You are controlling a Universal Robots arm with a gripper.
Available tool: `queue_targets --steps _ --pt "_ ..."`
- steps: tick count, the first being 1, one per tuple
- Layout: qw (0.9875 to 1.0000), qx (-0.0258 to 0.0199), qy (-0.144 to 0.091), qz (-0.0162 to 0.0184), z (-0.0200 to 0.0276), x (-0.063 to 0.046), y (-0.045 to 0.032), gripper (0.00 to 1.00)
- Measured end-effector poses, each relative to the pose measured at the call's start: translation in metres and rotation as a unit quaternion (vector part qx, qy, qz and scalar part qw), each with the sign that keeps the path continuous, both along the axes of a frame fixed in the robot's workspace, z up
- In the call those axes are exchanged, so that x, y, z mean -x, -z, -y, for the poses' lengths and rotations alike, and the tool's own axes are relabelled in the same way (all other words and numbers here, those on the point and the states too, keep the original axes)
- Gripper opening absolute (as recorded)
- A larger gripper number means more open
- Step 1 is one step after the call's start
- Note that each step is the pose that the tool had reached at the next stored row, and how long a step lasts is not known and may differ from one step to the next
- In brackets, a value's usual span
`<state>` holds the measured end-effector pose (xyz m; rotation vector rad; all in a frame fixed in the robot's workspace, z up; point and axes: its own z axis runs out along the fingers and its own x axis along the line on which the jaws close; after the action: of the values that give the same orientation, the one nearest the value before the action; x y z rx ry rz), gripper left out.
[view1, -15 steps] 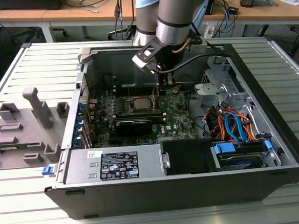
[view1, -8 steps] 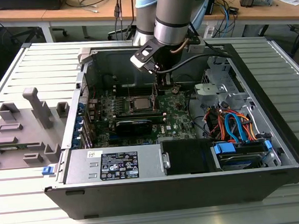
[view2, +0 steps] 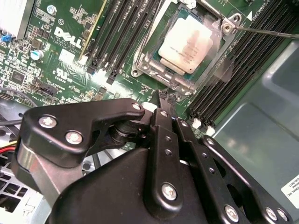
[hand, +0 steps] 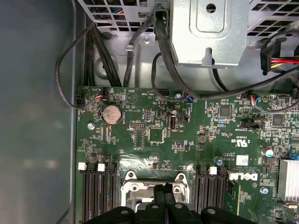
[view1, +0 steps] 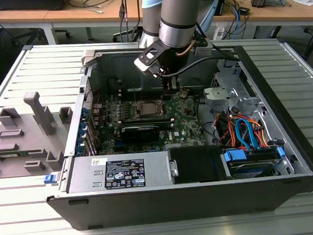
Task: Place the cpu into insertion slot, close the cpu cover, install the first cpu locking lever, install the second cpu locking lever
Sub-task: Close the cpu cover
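Second wrist view, cpu (view2: pixel 187 44) seated beneath cpu cover (view2: pixel 145 53), tool (view2: pixel 164 97) with fingers together, seemingly empty, exterior view, tool beside insertion slot (view1: pixel 147 108).

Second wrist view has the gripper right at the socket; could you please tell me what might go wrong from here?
1. The shut gripper sits tip-first at the edge of the cpu cover; a slip could scrape the green board or the memory slots beside it.
2. The thin locking lever juts out sideways, seemingly unlatched, so the cover over the cpu may not be held down firmly.
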<state>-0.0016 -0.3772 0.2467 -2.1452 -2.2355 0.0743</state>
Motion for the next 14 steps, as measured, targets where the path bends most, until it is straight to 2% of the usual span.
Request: queue_targets --steps 11,12,14 --pt "1.0000 -0.0008 -0.001 0.0000 0.0010 0.0062 0.0009 0.11" --pt "1.0000 -0.0018 -0.002 0.0000 0.0014 0.0071 0.0011 0.11" --pt "0.9999 -0.0093 -0.005 0.0000 0.0017 0.0090 0.0016 0.11"
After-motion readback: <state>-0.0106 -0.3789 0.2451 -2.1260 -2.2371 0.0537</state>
